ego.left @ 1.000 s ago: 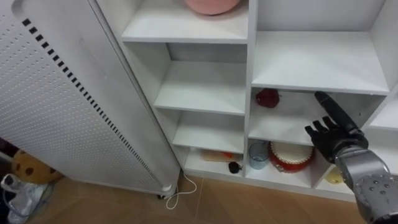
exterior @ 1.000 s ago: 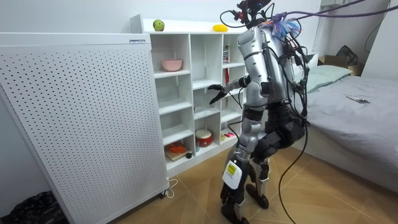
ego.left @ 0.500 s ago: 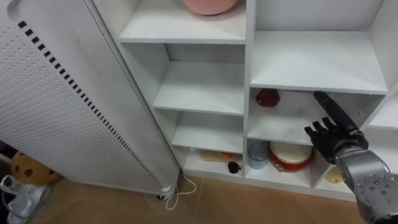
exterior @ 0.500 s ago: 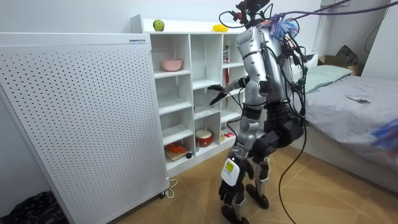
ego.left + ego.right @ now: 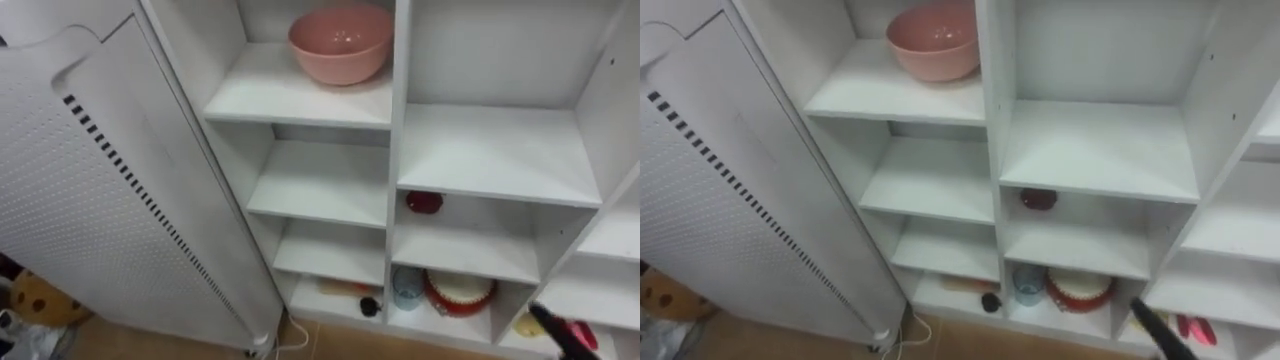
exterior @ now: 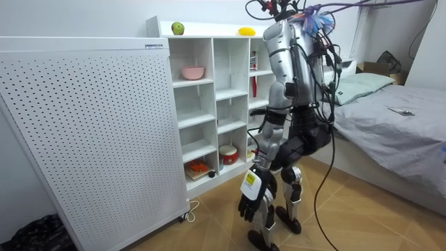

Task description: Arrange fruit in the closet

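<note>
Showing one straight finger, the right hand [image 5: 550, 326] is released low before the closet [image 5: 398, 150]; the left hand [image 6: 248, 204] hangs slack. A yellow fruit [image 5: 526, 324] lies just left of the right hand — a dark red fruit [image 5: 424, 201] above-left of it, a pink bowl [image 5: 340, 42] higher still.

Cameras near and far
Eye views looked down into the closet [image 5: 398, 160] (sharing its pink bowl [image 5: 340, 42]); the room view faced it from afar.
</note>
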{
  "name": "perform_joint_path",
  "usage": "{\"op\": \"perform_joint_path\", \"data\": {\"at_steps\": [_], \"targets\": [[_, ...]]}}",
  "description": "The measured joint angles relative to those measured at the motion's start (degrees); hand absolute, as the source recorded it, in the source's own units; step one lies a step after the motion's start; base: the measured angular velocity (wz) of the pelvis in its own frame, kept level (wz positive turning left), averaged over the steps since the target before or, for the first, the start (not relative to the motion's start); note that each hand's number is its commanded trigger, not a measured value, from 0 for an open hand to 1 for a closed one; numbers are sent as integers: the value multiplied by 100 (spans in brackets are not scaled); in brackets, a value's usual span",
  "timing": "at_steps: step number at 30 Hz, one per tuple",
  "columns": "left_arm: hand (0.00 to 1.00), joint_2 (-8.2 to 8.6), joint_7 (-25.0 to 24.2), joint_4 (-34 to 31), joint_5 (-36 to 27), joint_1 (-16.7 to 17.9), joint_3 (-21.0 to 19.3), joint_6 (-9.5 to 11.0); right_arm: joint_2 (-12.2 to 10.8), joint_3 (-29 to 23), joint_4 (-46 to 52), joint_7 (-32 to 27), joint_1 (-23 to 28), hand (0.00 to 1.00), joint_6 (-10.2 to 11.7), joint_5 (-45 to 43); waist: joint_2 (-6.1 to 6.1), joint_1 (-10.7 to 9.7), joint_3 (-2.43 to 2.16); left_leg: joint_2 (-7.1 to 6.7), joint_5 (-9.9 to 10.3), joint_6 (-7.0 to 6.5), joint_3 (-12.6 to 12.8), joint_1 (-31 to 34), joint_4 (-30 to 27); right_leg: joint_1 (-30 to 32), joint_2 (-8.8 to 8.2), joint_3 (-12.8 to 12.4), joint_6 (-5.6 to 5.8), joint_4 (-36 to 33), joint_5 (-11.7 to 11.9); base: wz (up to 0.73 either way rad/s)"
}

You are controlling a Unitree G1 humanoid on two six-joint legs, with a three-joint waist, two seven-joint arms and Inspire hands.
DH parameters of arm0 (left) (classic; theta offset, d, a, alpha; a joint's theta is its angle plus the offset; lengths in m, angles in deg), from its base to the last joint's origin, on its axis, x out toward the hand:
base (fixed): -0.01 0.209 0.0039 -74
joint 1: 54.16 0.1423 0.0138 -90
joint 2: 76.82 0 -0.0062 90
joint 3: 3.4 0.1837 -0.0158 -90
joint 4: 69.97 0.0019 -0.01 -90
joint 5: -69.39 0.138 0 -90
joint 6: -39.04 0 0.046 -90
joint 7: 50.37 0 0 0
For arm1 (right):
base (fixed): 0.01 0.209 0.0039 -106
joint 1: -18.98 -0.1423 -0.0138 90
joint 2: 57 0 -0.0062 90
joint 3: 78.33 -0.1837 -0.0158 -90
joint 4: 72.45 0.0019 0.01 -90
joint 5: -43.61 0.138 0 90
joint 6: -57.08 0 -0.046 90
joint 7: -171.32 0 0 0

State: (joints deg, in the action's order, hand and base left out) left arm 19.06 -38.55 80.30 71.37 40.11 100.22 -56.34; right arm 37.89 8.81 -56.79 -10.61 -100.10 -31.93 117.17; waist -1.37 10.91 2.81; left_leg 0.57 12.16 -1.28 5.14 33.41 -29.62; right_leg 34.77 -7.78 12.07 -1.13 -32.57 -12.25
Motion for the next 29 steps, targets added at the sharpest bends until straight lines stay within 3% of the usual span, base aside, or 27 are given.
{"op": "perform_joint_path", "data": {"at_steps": [5,8,10,11,13,16,19,22,27,29], "targets": [[0,-59,-10,157,125,-23,-268,234,-64,328,-210,227,642,0,-3,-899,59,-252,22,-45,-23,12,-6,-775,512,-726,7,64,72,400,-44,0],[0,-89,-1,158,279,-25,-482,382,-184,494,-195,356,1110,0,17,-1668,121,-451,7,-38,-34,31,-69,-1175,766,-1235,59,235,99,761,-40,18],[0,-119,13,147,385,100,-623,495,-300,510,-207,470,1518,0,-14,-1965,248,-581,-74,-30,-49,46,-59,-1583,1042,-1679,123,304,142,1094,-14,12],[0,-118,19,129,384,134,-689,515,-324,504,-212,512,1608,0,-23,-2019,274,-601,-87,-27,-49,46,-61,-1692,1094,-1810,145,309,159,1184,-2,0],[0,-119,66,100,437,305,-915,535,-432,501,-230,660,1997,0,-44,-2072,415,-643,-208,-22,-49,47,-58,-2076,1260,-2284,205,330,211,1533,48,0],[0,-115,112,-77,674,463,-1202,559,-562,437,-198,831,2441,0,-112,-2525,505,-749,-259,-25,-48,48,-43,-2580,1443,-2890,252,389,276,1890,126,7],[0,-13,199,-76,757,469,-1588,615,-777,372,-43,920,2780,0,-98,-2904,490,-776,-254,-35,-47,49,-36,-3088,1786,-3343,292,370,306,2121,144,-5],[0,67,268,-76,755,472,-1592,725,-950,383,-45,1065,2998,0,-102,-3203,441,-838,-236,-41,-46,49,-36,-3371,1908,-3592,308,372,322,2207,153,-1],[0,78,271,-73,761,592,-1589,739,-1093,386,-48,1258,3156,0,-105,-3784,379,-928,-224,-8,-33,64,28,-3628,2061,-3767,361,248,324,2213,152,-11],[0,127,270,-62,760,631,-1681,741,-1134,386,-47,1275,3235,0,-105,-3893,374,-923,-237,1,-29,69,37,-3707,2092,-3804,373,213,324,2202,152,-9]]}}
